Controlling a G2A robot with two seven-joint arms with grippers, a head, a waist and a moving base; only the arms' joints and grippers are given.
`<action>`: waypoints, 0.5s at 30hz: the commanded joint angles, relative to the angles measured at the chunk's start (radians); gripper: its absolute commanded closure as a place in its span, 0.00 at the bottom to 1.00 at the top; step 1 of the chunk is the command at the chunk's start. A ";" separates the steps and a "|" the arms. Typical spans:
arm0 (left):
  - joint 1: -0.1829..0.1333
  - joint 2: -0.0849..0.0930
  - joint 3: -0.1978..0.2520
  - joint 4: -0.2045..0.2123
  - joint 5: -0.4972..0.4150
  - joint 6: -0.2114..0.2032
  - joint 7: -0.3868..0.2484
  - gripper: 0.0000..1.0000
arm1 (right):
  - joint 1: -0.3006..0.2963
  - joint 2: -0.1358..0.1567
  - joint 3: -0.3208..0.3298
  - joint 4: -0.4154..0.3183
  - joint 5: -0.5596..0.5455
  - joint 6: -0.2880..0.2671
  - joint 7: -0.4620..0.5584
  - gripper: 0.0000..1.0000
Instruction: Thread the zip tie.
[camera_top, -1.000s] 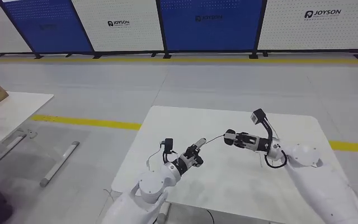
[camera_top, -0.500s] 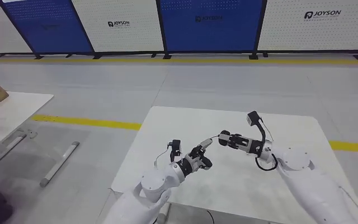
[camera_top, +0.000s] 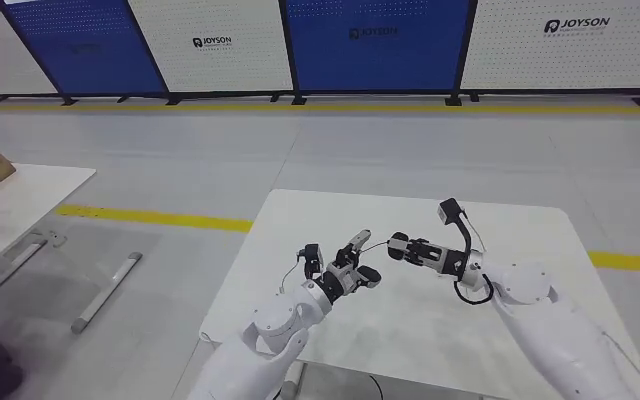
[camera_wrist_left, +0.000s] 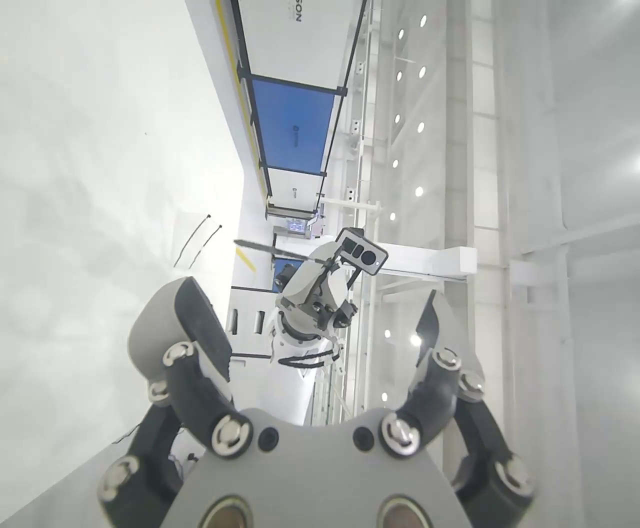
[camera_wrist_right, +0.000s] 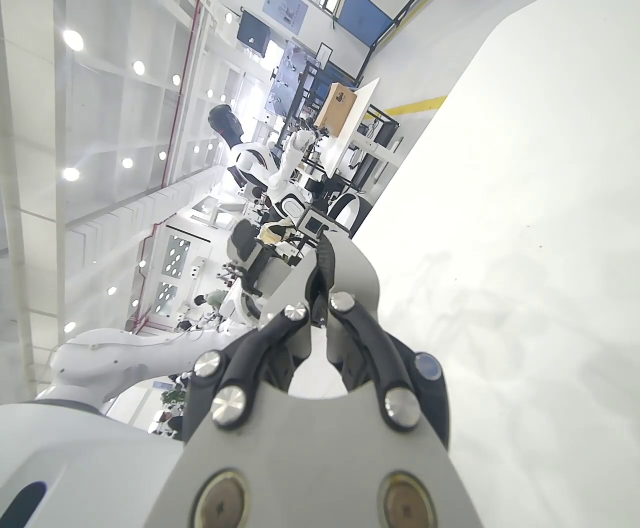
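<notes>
Carried toward nine o'clock since a second earlier, the zip tie jutted above the bench, one end pinched in the clenched right hand. At its nine o'clock the left hand gaped released, so the springy free tip could sag or swing wide of those fingers.

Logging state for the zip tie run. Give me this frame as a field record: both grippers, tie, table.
left gripper: fingers open, nothing between them
right gripper: fingers shut on zip tie
zip tie: held above the table, free end sticking out toward left gripper
spare zip ties: two, lying side by side on table
table: white
</notes>
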 joint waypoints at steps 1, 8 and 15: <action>-0.023 -0.007 0.009 0.018 0.015 -0.039 0.072 0.00 | 0.000 0.000 0.000 0.000 0.000 0.000 0.000 1.00; -0.040 -0.013 0.042 0.033 0.054 -0.023 0.114 0.00 | 0.000 0.000 0.000 0.000 0.000 0.000 0.000 1.00; -0.037 -0.013 0.045 0.038 0.073 -0.043 0.097 0.00 | 0.000 0.000 0.000 0.000 0.000 0.000 0.000 1.00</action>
